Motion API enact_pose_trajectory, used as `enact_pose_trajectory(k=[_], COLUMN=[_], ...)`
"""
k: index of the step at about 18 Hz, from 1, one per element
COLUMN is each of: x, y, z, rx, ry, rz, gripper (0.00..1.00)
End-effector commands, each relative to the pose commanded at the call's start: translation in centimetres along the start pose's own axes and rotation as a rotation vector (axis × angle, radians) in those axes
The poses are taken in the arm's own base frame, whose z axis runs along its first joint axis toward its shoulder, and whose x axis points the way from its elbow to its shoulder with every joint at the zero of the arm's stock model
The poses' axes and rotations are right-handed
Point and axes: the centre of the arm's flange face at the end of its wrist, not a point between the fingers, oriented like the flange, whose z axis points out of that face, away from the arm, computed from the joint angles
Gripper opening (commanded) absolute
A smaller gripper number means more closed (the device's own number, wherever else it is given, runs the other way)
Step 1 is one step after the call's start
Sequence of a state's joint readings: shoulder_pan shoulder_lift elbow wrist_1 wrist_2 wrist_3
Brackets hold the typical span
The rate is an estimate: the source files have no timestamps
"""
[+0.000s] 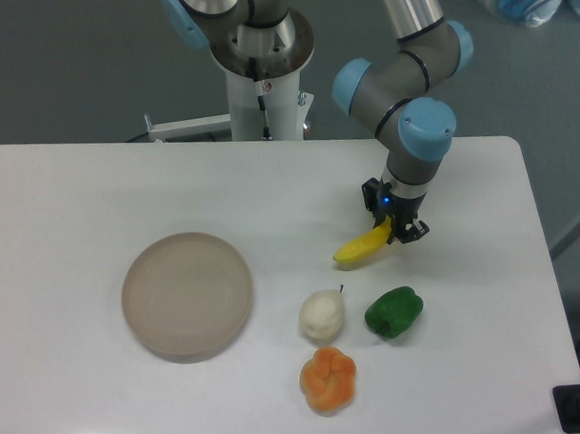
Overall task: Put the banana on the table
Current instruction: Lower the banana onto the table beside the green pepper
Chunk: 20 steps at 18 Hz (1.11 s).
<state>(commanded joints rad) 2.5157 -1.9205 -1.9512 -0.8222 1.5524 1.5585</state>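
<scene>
The bench (pixel 100 191) has a smooth, matt white top, like laminate. The banana (pixel 361 247) looks like smooth yellow plastic with a mild sheen. The green pepper (pixel 393 312) is the glossiest piece, with bright highlights on hard plastic. The white pear-shaped fruit (pixel 322 314) appears duller and faintly grainy. The orange fruit (pixel 328 378) has a soft shine over its lobed segments. The round plate (pixel 187 294) is matt beige, slightly translucent-looking plastic. The arm (pixel 409 78) shows satin grey metal tubing with smooth light-blue plastic caps, and the gripper (pixel 396 224) is dark, matt black.
</scene>
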Motion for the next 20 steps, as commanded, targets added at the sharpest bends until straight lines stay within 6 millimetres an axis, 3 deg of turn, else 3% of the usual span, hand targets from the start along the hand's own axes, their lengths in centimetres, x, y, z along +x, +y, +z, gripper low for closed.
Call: enact_pose_trajectory(k=[20], x=[-0.54], y=[-0.15], z=[1.05], rx=[0.0], ry=[0.011], rz=[-0.002], gripper=[0.27])
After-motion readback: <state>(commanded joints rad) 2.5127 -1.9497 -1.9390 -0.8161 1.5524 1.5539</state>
